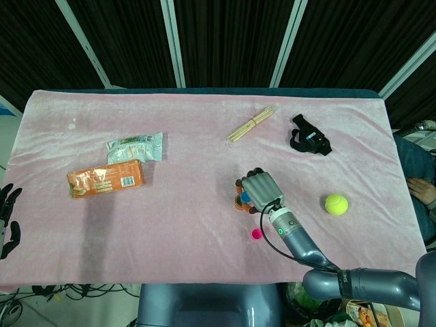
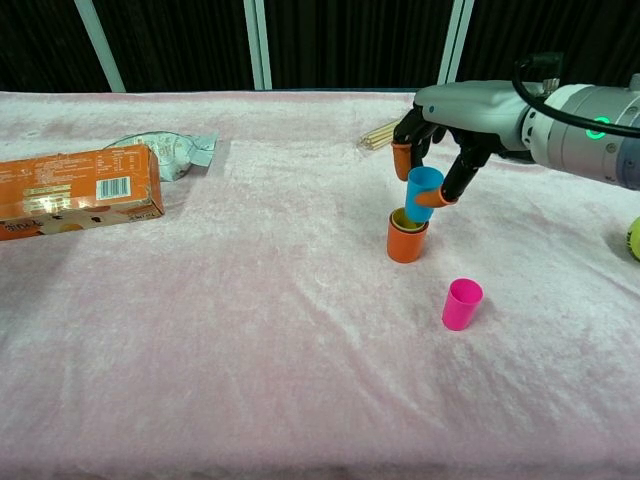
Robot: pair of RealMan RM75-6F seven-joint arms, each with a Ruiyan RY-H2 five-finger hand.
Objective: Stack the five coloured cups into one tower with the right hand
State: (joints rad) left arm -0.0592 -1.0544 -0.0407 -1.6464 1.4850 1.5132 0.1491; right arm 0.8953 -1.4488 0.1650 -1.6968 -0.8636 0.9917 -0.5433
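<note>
Landmark: orange cup stack (image 2: 406,236). Its mouth is blocked from above by the blue cup (image 2: 422,193) in the right hand (image 2: 441,124). Pink cup (image 2: 461,304) stands near its front-right, with bare cloth between them. Bare pink tablecloth (image 2: 250,330) stretches left and front of the stack. Sticks (image 1: 250,125) and black strap (image 1: 310,141) lie well behind it, tennis ball (image 1: 336,204) well right; clearance there is probably ample, though the views are poor.
</note>
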